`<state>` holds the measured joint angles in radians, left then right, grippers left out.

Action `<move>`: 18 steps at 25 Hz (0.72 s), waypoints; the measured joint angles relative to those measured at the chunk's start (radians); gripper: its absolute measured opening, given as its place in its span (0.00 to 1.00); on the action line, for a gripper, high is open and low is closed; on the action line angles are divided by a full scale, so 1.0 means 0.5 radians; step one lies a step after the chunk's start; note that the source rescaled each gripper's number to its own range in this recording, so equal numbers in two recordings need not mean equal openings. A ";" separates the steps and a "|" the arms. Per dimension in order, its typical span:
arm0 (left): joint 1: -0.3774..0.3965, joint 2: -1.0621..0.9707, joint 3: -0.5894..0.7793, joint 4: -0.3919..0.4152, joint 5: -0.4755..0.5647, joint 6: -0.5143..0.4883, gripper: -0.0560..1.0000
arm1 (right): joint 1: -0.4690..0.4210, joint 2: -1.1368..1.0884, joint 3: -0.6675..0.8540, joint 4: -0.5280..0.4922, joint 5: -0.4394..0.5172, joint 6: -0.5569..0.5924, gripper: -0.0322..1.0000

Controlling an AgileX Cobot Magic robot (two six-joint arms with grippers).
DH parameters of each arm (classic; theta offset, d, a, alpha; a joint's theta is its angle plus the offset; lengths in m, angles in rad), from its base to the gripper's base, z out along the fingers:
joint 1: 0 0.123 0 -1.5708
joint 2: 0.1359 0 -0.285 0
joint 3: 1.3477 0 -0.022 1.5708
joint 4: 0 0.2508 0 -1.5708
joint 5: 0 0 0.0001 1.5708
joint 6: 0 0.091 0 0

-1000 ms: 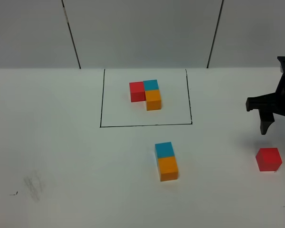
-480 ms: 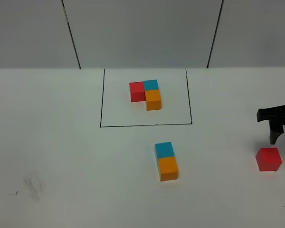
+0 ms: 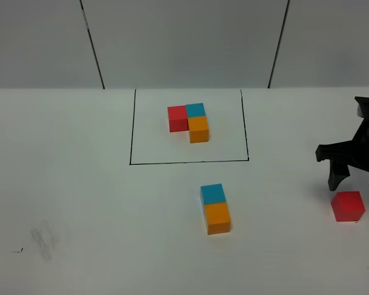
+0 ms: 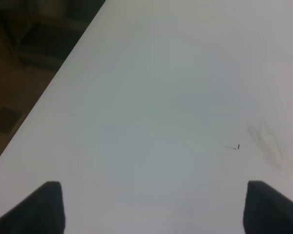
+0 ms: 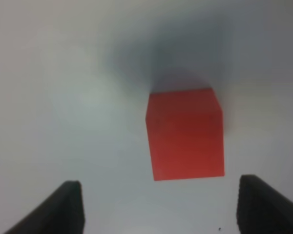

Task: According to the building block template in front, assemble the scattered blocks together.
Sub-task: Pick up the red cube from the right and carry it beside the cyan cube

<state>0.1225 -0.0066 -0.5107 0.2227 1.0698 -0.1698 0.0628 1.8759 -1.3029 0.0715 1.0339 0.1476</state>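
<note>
Trouble looks likeliest in two spots: out on the counter [image 3: 80, 184], below the building block template [image 3: 189, 120] inside its black outline [image 3: 187, 162], the blue cube [image 3: 213, 193] and orange cube [image 3: 217, 218] already sit touching, and pressing the third against blue's left face could shove that pair askew; farther right, the red cube [image 3: 347, 206] lies alone, slightly skewed and nearer one finger in the right wrist view, so a straight drop may land a fingertip on its top or nudge it away. Left tool [image 4: 154, 207] hangs spread wide and empty over bare counter, while right tool [image 3: 355, 178] hovers just beside the red cube, pointing down, jaws parted, gripping nothing
</note>
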 joint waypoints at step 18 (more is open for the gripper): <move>0.000 0.000 0.000 0.000 0.000 0.000 0.85 | -0.002 0.063 0.099 -0.026 -0.175 -0.062 0.51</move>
<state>0.1225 -0.0066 -0.5107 0.2227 1.0698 -0.1698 0.0618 1.9073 -1.2532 0.0586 0.9465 0.1167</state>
